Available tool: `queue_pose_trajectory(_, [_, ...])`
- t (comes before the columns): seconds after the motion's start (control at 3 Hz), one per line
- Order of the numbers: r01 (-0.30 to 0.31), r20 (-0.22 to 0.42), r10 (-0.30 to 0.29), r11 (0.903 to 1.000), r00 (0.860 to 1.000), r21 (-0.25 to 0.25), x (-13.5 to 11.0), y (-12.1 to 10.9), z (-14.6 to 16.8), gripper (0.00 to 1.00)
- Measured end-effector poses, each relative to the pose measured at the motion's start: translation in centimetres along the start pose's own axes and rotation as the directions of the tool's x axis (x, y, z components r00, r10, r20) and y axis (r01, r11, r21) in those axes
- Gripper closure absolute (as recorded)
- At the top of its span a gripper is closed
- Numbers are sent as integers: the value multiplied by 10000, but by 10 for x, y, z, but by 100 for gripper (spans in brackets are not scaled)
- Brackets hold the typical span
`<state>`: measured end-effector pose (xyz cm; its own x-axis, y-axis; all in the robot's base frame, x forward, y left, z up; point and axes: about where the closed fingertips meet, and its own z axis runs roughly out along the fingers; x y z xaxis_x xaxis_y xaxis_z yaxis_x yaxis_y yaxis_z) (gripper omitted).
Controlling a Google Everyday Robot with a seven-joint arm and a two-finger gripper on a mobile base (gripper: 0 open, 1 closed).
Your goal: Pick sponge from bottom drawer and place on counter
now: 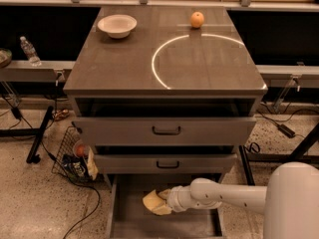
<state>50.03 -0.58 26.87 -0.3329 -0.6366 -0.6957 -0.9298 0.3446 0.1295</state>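
Note:
The bottom drawer [134, 227] is pulled open at floor level below the two wider drawers with black handles. My gripper [156, 202] reaches into it from the right on a white arm and hangs low over the drawer's left half. At its end shows a yellowish mass. I cannot make out the sponge apart from that mass. The counter [119, 66] is the dark cabinet top with a white arc on it.
A white bowl [117, 25] and an orange [197, 19] sit at the back of the counter. A wire basket [74, 156] with clutter stands on the floor left of the cabinet. A bottle [29, 50] stands on the left shelf. Cables lie on the floor.

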Motion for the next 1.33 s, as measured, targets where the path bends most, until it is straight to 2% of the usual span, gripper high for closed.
queue_pose_trajectory(0.33, [169,-211,-167,9998,9996,104,-9,14,-22,100])
queue_pose_trajectory(0.67, [519,-482,-486,9963,9977,684,-38,31,-62,100])
queue_pose_trajectory(1.0, [1178,-531,-1111,9823,9924,1459,-80,55,-104,100])
queue_pose_trajectory(1.33, [1854,-980,-1720,9711,9802,1500,-83,82,-133,100])
